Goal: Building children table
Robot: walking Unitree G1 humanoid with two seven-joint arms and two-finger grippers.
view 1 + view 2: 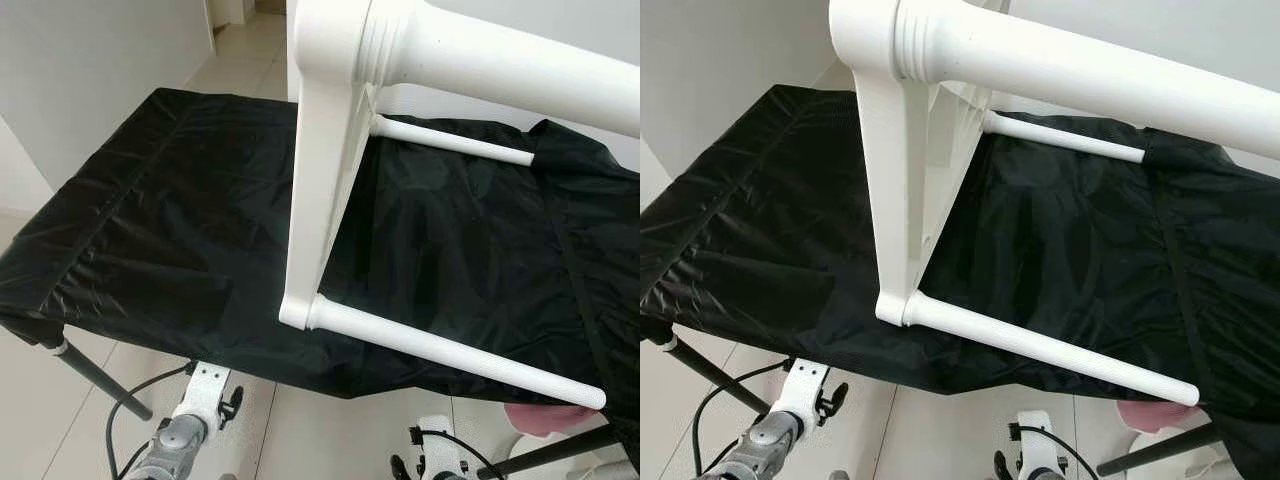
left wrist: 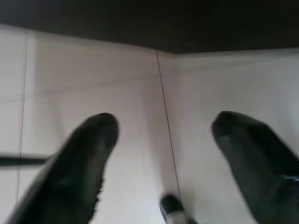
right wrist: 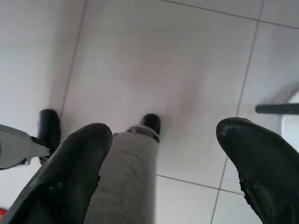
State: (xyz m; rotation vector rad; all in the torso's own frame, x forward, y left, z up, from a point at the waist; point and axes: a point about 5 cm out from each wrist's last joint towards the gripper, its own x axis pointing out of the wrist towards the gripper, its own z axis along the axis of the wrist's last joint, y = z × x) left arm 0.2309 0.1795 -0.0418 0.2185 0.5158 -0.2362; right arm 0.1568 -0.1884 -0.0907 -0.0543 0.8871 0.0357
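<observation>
Nearest, low below the worktop edge: left end effector [image 2: 163,163] hanging over pale floor tiles [image 2: 93,79], fingers [image 2: 77,168] spread apart, released, grasping nothing. Right end effector [image 3: 161,177] likewise pointed down at the floor, fingers [image 3: 70,172] wide apart, released, a grey leg with black foot between them below. Left arm [image 1: 195,415] and right arm [image 1: 440,455] seen just under the near edge. Beyond, worktop covered with black cloth [image 1: 150,230]. On the cloth, white children table [image 1: 320,190] standing on its side, top panel upright, lower leg [image 1: 450,352] lying along the cloth toward the right, another leg [image 1: 455,140] farther back, third leg [image 1: 520,70] high and close to the camera.
</observation>
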